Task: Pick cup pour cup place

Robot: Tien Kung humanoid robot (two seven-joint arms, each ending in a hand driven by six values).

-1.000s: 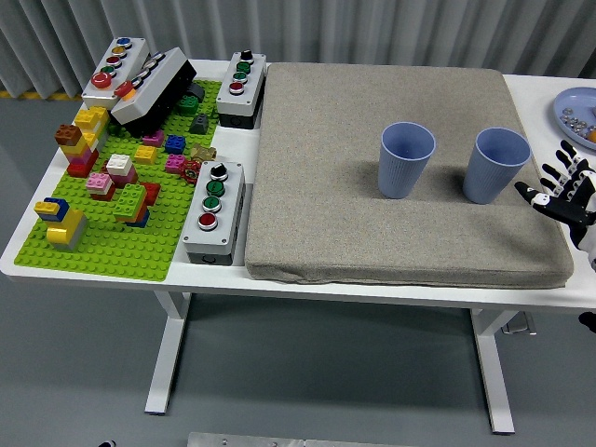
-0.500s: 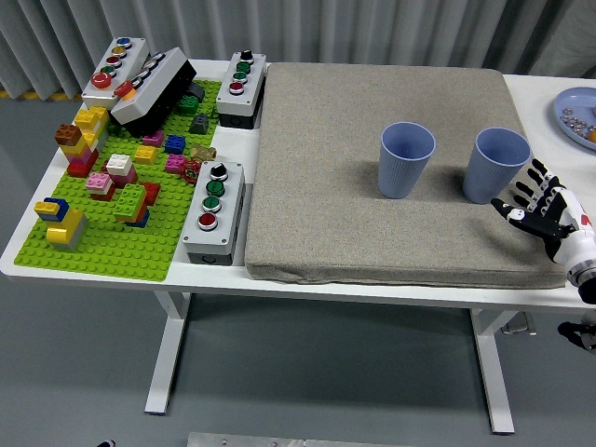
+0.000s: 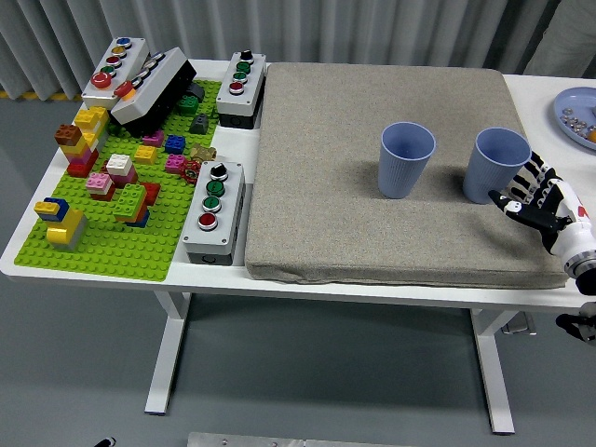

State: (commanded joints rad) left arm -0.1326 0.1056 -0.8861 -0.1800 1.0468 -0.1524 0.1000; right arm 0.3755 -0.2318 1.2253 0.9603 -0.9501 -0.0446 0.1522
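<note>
Two blue cups stand upright on a grey mat. The left cup is near the mat's middle. The right cup is near the mat's right side. My right hand comes in from the lower right with its fingers spread. Its fingertips are right beside the right cup's lower right side and hold nothing. Nothing can be seen in the cups. My left hand is out of view.
A blue plate with small items sits at the table's right edge. Left of the mat are a green baseplate with many toy bricks and several button boxes.
My right hand has moved left and in over the mat's right edge, ending close beside the right cup. The cups have not moved.
</note>
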